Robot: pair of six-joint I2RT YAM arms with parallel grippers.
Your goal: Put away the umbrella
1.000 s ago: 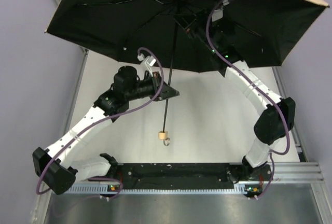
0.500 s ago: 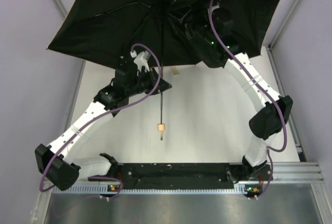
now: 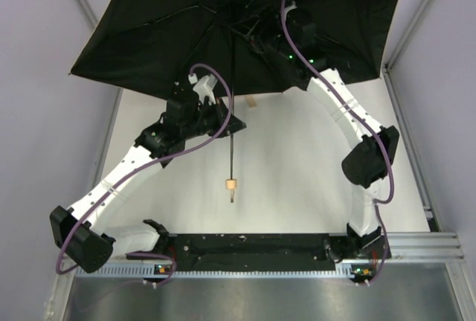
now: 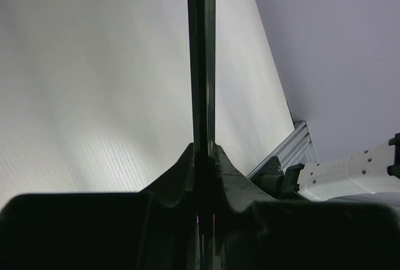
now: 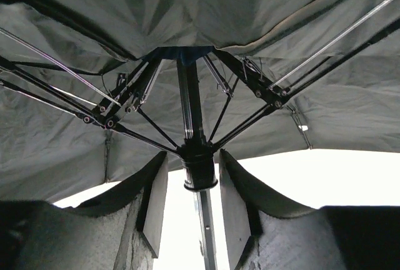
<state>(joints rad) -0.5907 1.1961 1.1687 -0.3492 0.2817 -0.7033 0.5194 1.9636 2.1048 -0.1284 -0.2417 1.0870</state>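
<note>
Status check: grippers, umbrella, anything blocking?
Left gripper shut on umbrella shaft. Right gripper straddling runner, jaws not closed. Canopy fully open. No obstruction visible.

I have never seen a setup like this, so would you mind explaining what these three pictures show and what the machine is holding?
These are two small robot arms, left and right, bolted at the near edge of a white table. The wide picture looks down from above and behind them. The other two come from a camera on each wrist. Over the table is an open umbrella, black underneath, with its small tan handle at the near end. The left arm's fingers are closed on the thin black shaft. The right arm's fingers reach under the canopy and sit either side of the sliding collar where the ribs meet. A small gap shows there, so they do not look clamped.
</note>
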